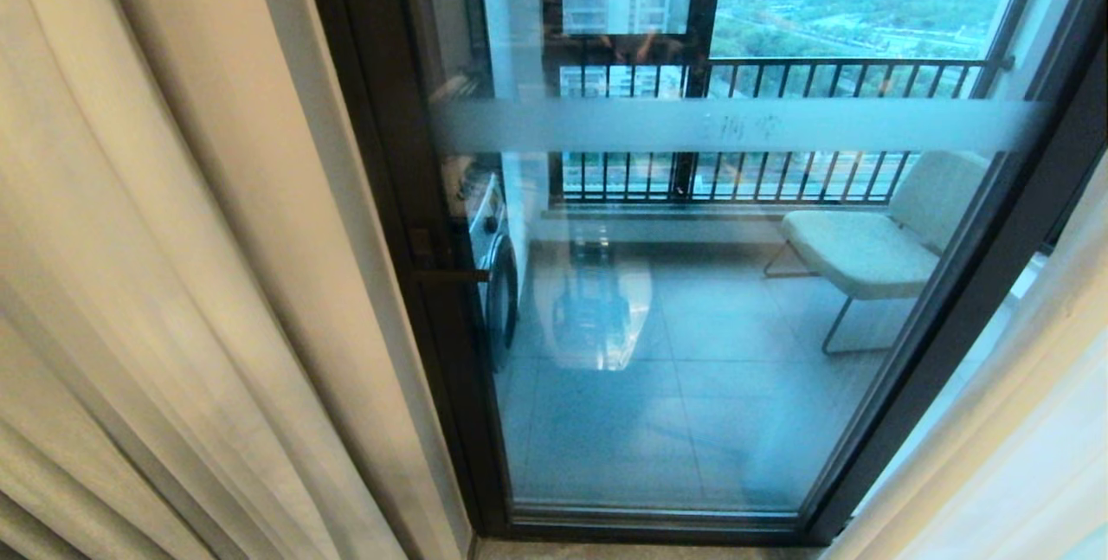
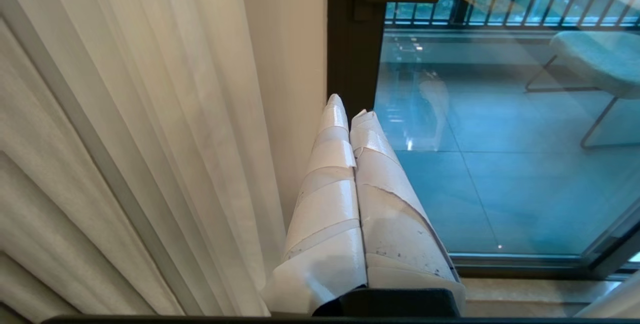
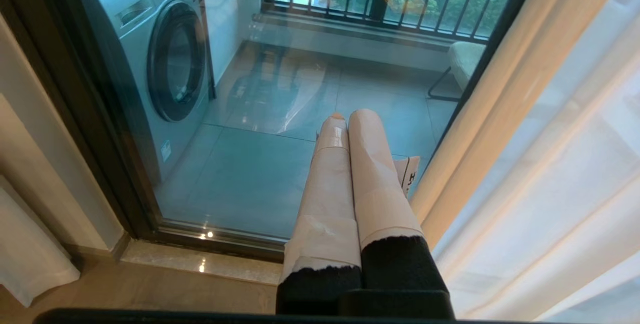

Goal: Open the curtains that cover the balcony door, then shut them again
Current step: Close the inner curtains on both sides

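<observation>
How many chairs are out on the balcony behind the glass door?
1. A single pale cushioned chair on thin metal legs stands at the balcony's right side, near the railing. The door frame cuts off the right edge, so another might be hidden.

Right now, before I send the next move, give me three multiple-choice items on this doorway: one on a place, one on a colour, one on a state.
1. Where is the silver front-loading washing machine?
A. on the balcony behind the glass
B. indoors beside the curtain
C. under the chair

2. What colour is the thick metal frame of the glass balcony door?
A. white
B. dark brown-black
C. red

3. How do the heavy cream-beige curtains stand?
A. drawn across the glass
B. taken down
C. pulled to the sides, glass uncovered

Answers:
1. A, it stands beyond the pane on the balcony tiles.
2. B, the frame reads dark against the pale wall.
3. C, fabric hangs at both edges and the balcony shows through.
</observation>
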Robot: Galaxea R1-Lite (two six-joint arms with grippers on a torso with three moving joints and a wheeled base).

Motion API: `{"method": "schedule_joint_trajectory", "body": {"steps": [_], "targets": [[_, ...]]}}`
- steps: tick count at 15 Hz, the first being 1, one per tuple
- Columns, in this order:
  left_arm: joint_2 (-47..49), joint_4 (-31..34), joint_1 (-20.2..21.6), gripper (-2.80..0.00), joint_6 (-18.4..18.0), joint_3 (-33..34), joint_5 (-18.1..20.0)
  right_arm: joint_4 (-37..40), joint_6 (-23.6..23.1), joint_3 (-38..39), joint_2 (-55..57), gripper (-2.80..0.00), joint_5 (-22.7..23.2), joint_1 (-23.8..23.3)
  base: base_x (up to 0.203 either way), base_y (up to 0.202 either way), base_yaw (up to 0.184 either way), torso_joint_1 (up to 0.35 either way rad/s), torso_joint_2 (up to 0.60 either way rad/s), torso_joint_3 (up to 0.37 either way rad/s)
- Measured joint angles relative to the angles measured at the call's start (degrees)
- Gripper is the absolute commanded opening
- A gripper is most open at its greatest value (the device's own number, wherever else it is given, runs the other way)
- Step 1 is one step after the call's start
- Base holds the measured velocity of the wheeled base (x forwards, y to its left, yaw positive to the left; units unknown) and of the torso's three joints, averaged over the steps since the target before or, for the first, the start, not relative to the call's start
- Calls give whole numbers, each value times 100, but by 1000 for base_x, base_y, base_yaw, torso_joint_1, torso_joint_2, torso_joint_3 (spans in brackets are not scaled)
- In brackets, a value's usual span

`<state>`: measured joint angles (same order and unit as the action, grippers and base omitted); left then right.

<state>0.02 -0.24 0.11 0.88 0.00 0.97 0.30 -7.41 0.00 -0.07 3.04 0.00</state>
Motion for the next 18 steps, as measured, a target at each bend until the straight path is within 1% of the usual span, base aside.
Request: {"method": "schedule_joint_trajectory", "body": {"steps": [2,4,6,8,9,10,12,15,16,18], "targets": [[0,-204,-5,-280,-14,0,-182,2,-1,0,0,-280,1,0,0,0,0,0,0,0],[0,-873,-3,-280,-112,0,-248,5,2,0,0,-280,-2,0,0,0,0,0,0,0],[0,-1690,-4,-280,-485,0,-250,2,2,0,0,-280,1,0,0,0,0,0,0,0],[0,-2572,-4,-280,-905,-21,-171,4,2,0,0,-280,1,0,0,0,0,0,0,0],[0,-2956,-6,-280,-1072,-94,-148,5,2,0,0,-280,1,0,0,0,0,0,0,0],[0,-3199,-6,-280,-1143,-205,-143,5,2,0,0,-280,1,2,0,0,0,0,0,0],[0,-3218,-4,-280,-1170,-420,-186,2,2,0,0,-280,1,0,0,0,0,0,0,0],[0,-2858,-4,-280,-1168,-663,-195,2,1,0,0,-280,-2,-2,0,0,0,0,0,0],[0,-2513,-4,-280,-1163,-833,-194,5,-1,0,0,-280,0,0,0,0,0,0,0,0],[0,-1516,-4,-280,-1107,-1313,-200,5,-1,0,0,-280,1,0,0,0,0,0,0,0]]}}
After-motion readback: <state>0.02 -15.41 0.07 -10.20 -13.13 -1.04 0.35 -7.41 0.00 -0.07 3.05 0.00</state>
